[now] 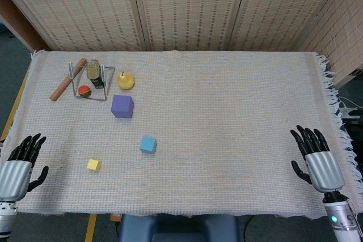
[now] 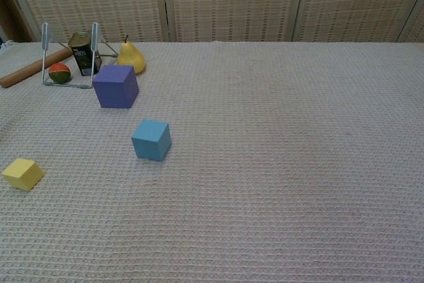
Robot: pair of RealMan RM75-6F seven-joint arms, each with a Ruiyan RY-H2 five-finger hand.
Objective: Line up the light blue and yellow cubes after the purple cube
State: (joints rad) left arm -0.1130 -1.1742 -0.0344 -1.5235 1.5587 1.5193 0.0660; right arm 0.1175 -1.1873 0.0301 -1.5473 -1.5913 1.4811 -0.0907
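The purple cube sits on the cloth left of centre. Nearer the front lies the smaller light blue cube. The small yellow cube rests further left and closest to the front. My left hand hovers at the front left corner with fingers apart and nothing in it, well left of the yellow cube. At the front right edge, far from all cubes, my right hand is spread and holds nothing. Neither hand appears in the chest view.
At the back left stand a wire rack with a dark tin and a red-green ball, a wooden rolling pin, and a yellow pear. A woven cloth covers the table.
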